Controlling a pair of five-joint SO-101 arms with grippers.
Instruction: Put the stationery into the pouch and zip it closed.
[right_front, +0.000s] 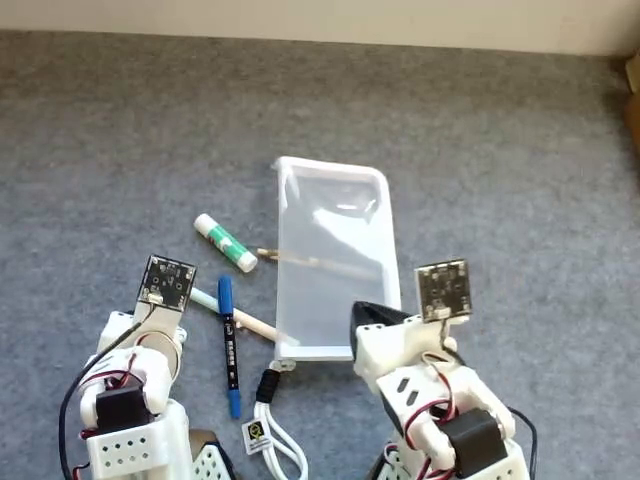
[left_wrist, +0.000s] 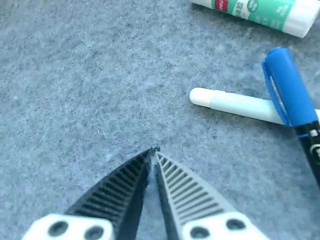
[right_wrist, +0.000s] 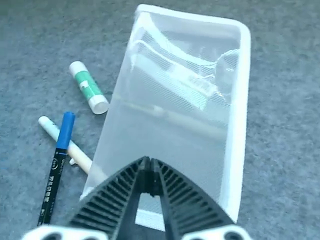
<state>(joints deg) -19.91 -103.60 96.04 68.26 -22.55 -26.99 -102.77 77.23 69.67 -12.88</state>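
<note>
Pouch (right_front: 335, 260) first: white see-thru mesh one, lying flat on the grey felt (right_front: 500, 150). Its near short end sits right under the right gripper (right_wrist: 149, 162) and the rest stretches away in front of it. That gripper's fingers are pressed together w/ nothing between them. Whether the tips actually touch the mesh, we can't tell.

There's a thin pale stick (right_front: 310, 262) lying across the pouch approx halfway up. One end pokes past the long edge on the left gripper's side. Inside or underneath, we can't say, tbh.

The other stationery is all out on the felt, between the pouch and the left gripper (left_wrist: 154, 150):
- glue stick (right_front: 225, 242), white w/ green label, farthest ahead of the left gripper, just beside the stick's poking end
- white pen (right_front: 240, 318), capped end closest to the left gripper, other end reaching the pouch's near corner
- blue pen (right_front: 228, 345), lying across and on top of the white pen

Left gripper is also closed, tips meeting over bare felt, holding nothing, near the white pen's cap but apart from it.

A white cord (right_front: 275, 425) w/ a tag (right_front: 255, 435) trails off the pouch's near corner, between the two arms.
</note>
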